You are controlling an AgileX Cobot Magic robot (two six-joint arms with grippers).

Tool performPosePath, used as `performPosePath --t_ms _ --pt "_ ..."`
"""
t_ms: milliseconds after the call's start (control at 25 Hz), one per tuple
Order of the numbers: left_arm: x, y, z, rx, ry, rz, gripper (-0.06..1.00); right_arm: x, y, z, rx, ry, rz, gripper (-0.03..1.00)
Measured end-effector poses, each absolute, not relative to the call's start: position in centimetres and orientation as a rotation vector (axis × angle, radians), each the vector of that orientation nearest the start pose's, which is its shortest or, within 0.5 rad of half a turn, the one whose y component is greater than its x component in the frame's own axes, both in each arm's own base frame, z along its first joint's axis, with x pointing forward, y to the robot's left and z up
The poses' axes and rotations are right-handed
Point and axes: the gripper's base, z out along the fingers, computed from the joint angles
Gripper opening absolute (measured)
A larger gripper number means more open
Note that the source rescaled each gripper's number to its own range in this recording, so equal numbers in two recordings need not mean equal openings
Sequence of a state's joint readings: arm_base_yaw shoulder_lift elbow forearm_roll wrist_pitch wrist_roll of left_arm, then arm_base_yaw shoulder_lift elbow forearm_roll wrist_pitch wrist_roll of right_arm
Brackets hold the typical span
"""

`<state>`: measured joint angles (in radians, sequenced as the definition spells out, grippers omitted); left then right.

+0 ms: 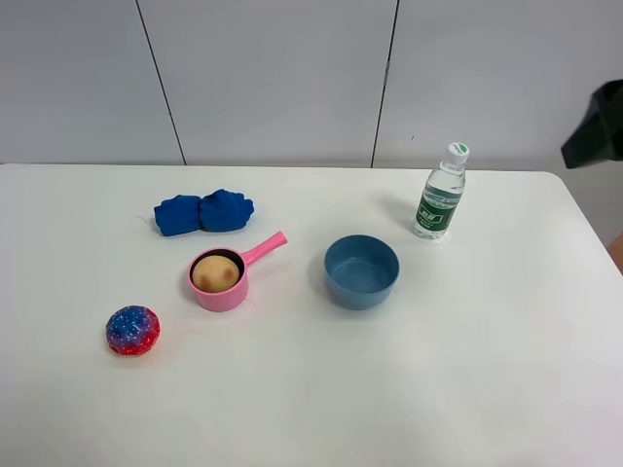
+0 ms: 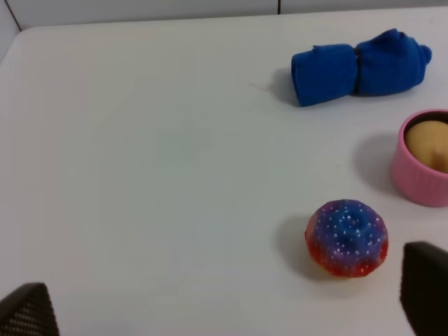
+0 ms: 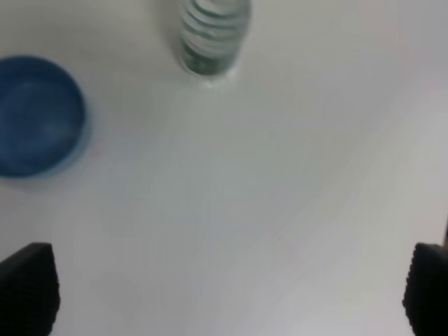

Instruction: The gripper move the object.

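The tan-orange peach-like ball sits inside a small pink pot left of the table's middle. It also shows in the left wrist view, in the pot. My left gripper is open and empty; its dark fingertips are wide apart above the bare table, short of the pot. My right gripper is open and empty above the table's right part, with its fingertips far apart. Only a dark part of the right arm shows in the exterior view.
A red-and-blue speckled ball lies in front of and left of the pot. A blue cloth bundle lies behind it. A blue bowl stands mid-table. A water bottle stands at the back right.
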<state>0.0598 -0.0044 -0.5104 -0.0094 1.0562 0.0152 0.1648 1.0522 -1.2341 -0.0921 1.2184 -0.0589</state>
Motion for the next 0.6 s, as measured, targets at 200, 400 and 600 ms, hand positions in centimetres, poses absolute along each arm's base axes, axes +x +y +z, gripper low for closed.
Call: performPosePath --t_ms 200,400,600 --pt "-0.7 -0.1 28.0 -0.045 2.025 0.036 1.0 11.9 -0.1 40.0 -0.115 2.405 -0.11 1.0" --pt "-0.7 -0.1 28.0 -0.045 2.025 0.036 1.0 5.7 -0.8 38.9 -0.008 2.274 -0.13 1.0" --pt "-0.7 -0.1 28.0 -0.045 2.025 0.036 1.0 2.5 -0.9 36.7 0.024 2.212 -0.133 1.0"
